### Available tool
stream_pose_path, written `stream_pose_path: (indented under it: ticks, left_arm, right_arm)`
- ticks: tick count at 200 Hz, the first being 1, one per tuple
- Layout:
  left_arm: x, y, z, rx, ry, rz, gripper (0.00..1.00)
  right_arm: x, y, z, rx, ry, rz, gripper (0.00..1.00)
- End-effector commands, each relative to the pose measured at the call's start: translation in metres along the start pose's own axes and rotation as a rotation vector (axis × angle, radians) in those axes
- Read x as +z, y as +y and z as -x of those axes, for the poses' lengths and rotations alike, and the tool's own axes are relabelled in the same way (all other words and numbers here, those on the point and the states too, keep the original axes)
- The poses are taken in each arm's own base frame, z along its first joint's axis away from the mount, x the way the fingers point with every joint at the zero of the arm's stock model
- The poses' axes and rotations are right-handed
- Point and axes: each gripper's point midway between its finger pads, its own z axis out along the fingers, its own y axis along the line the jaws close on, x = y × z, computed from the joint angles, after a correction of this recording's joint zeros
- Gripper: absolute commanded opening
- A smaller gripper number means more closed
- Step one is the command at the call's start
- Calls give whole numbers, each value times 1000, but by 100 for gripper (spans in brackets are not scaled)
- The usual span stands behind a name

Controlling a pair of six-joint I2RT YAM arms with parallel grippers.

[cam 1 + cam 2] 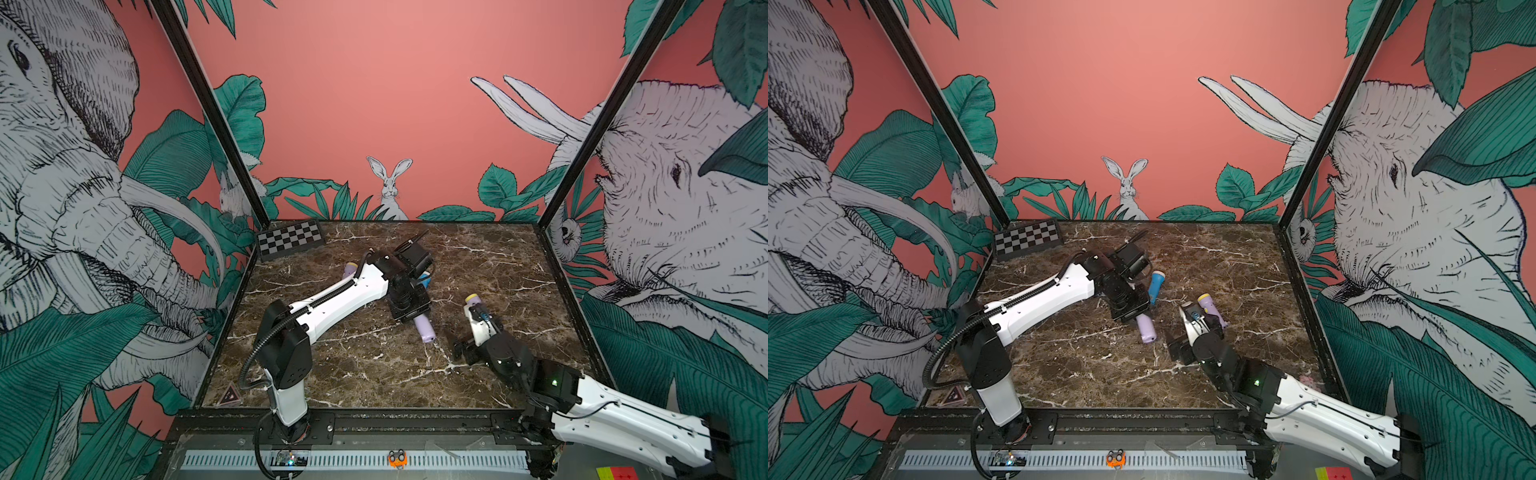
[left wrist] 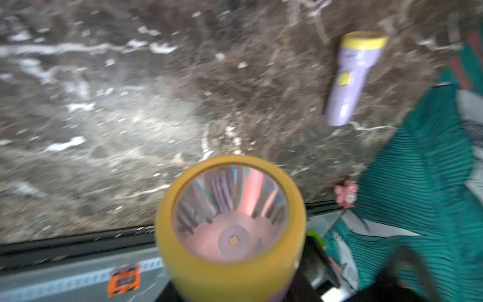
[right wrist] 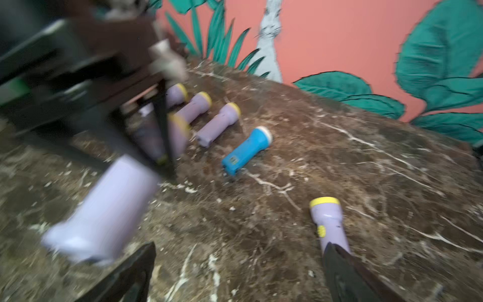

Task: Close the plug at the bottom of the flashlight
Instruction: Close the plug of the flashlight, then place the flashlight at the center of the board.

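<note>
Two pincers matter here: the left pincer (image 1: 411,311) is clamped on the purple flashlight (image 1: 424,330) over the mid-worktop (image 1: 365,374). The head faces back toward its wrist, and the long axis slants so the butt end (image 3: 78,243) points front-right. The right pincer (image 1: 461,349) gapes wide and empty just beside that butt, so the right arm is nearer and likely the one to press the plug. The plug itself is unreadable: both wrist views are smeared, and it is too small in both top views. The left fingertips are hidden under the pincer body. A spare purple flashlight (image 1: 1210,309) sits partly behind the right arm; a blue flashlight (image 1: 1156,286) lies apart.
</note>
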Motion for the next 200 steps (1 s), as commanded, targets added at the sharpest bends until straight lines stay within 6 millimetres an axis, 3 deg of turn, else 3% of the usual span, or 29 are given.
stream_pose_path:
  ticks: [1,32,58,95,135,153,183,200]
  left_arm:
    - [-24,52,-10,25,7,223,0]
    - [-25,55,5,45,-20,282,0]
    - [-38,66,30,84,-70,420,0]
    - [-57,67,72,192,-160,613,0]
    - [-50,38,109,315,-225,601,0]
    - [-37,15,109,328,-203,502,0]
    - [-8,-50,96,425,-163,222,0]
    - [4,-72,96,452,-161,141,0]
  right_arm:
    - [-28,-19,48,133,-171,-12,99]
    - [-57,-28,74,141,-204,21,99]
    - [-76,-46,89,96,-173,-41,99]
    - [-95,-63,99,49,-144,-86,99]
    - [-102,-65,99,54,-158,-70,99]
    - [-101,-64,95,46,-142,-64,99]
    - [-101,-63,93,49,-132,-57,99]
    - [-101,-62,92,50,-129,-50,99]
